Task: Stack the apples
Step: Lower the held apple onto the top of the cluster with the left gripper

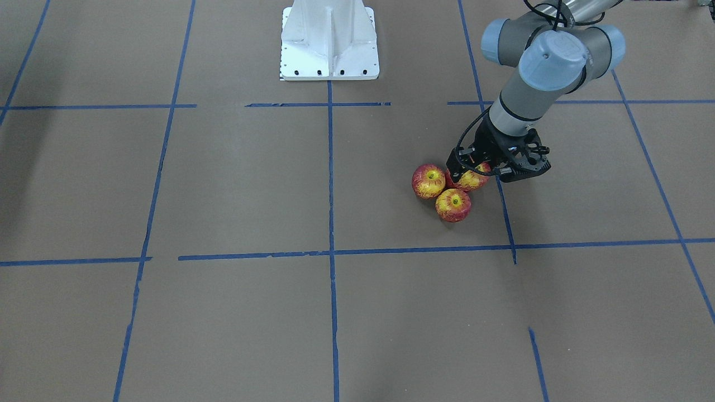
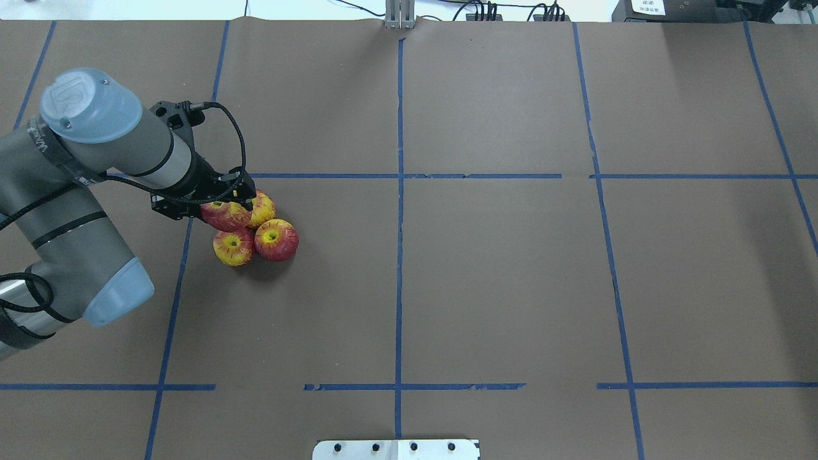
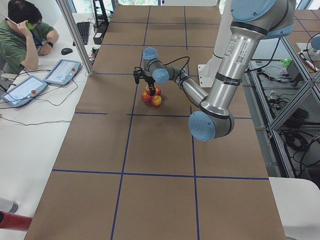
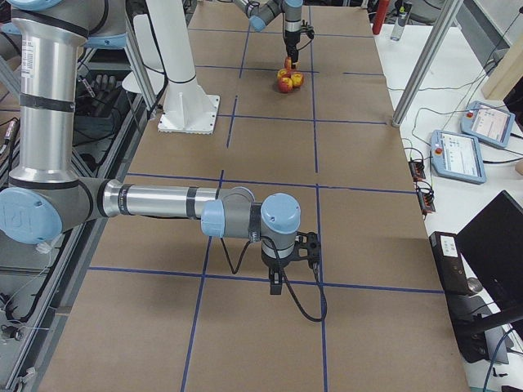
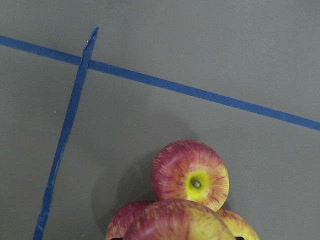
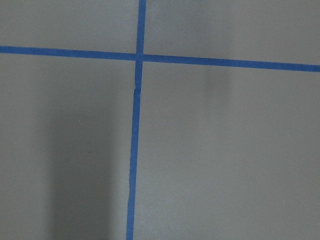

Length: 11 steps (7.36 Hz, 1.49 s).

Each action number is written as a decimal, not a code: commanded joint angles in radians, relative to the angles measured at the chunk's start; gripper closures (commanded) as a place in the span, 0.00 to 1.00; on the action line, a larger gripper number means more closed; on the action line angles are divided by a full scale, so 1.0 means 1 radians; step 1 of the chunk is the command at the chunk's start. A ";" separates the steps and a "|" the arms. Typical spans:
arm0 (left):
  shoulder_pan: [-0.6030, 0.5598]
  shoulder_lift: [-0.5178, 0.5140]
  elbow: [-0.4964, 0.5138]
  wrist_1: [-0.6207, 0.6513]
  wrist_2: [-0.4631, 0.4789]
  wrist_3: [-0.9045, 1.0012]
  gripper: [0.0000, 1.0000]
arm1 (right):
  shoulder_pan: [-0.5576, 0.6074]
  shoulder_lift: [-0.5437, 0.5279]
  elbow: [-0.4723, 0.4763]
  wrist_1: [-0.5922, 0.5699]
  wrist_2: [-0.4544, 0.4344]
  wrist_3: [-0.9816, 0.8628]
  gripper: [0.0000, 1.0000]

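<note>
Four red and yellow apples sit together on the robot's left side of the table. Three rest on the paper in a tight cluster: one (image 2: 276, 240), one (image 2: 234, 248) and one (image 2: 263, 207) partly hidden behind. My left gripper (image 2: 225, 209) is shut on the fourth apple (image 2: 223, 217) and holds it over the middle of the cluster. In the left wrist view the held apple (image 5: 175, 220) fills the bottom edge, above an apple (image 5: 192, 172) showing its stem dimple. My right gripper (image 4: 278, 284) hangs low over bare paper far from the apples; I cannot tell whether it is open.
Brown paper with a blue tape grid (image 2: 399, 255) covers the table. The white robot base (image 1: 329, 39) stands at the robot's edge. An operator (image 3: 22, 35) sits at a side desk with tablets (image 3: 62, 71), beyond a metal post (image 3: 75, 35).
</note>
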 commanded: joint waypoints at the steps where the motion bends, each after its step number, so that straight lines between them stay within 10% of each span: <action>1: 0.012 -0.010 0.013 0.000 0.003 -0.030 0.71 | 0.000 0.000 0.000 0.000 0.000 0.000 0.00; 6: 0.023 -0.036 0.046 -0.006 0.010 -0.038 0.69 | 0.000 0.000 0.000 0.000 0.000 0.000 0.00; 11: 0.023 -0.034 0.046 -0.008 0.010 -0.038 0.21 | 0.000 0.000 0.000 0.000 0.000 0.000 0.00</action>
